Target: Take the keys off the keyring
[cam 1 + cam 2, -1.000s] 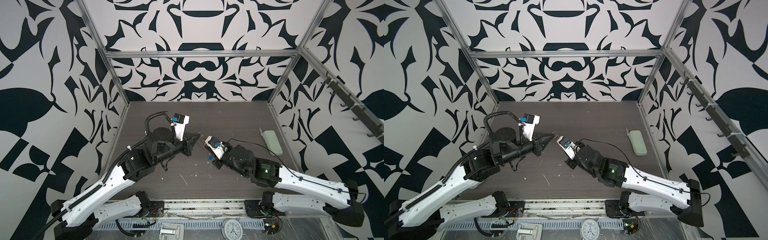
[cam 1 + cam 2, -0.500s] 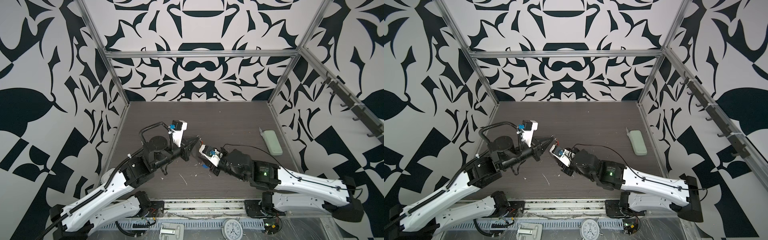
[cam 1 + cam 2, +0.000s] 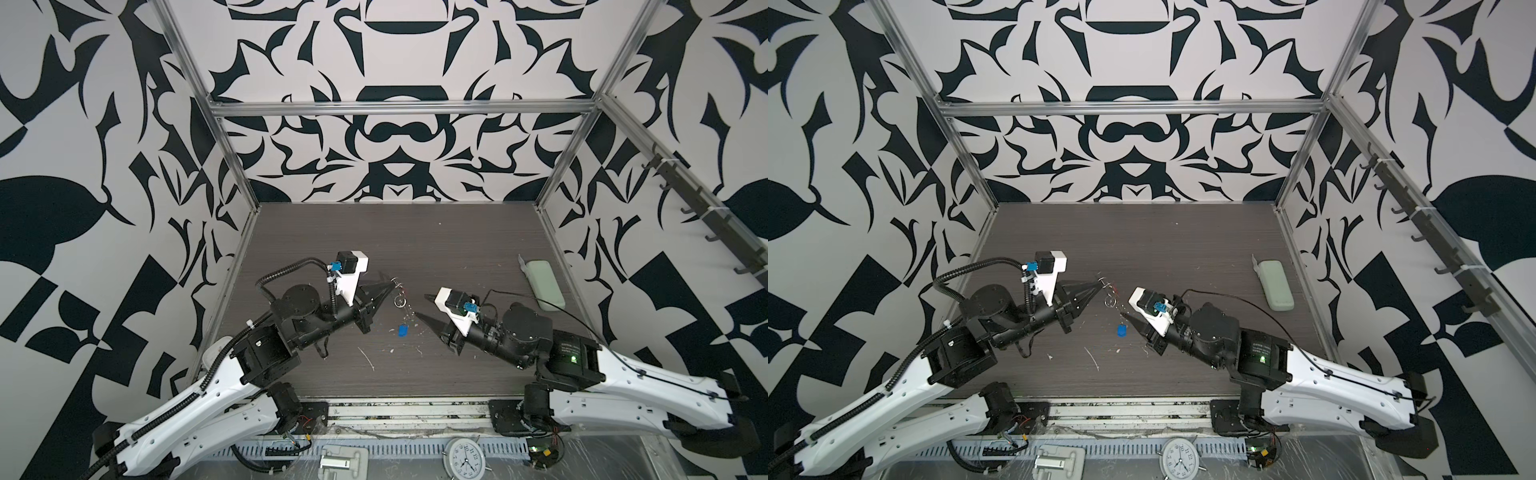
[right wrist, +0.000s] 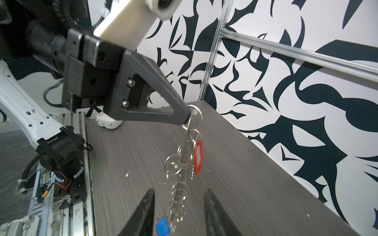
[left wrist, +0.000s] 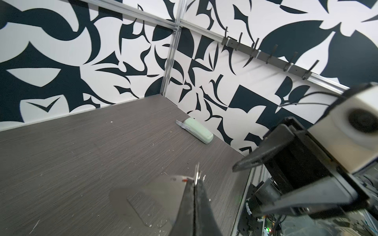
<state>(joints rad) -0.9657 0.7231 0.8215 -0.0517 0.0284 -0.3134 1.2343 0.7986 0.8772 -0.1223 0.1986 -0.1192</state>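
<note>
Keyring (image 4: 185, 155) of linked silver rings, red-tagged key (image 4: 198, 156) attached, is pinched at top by left gripper (image 4: 184, 117); right gripper (image 4: 179, 191) is spread.

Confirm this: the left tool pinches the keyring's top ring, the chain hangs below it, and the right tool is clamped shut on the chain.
Wrong on one point: the right tool is open, not clamped. The right wrist view shows its fingers apart, either side of the hanging keyring. The left tool does pinch the top ring, chain hanging below.
</note>
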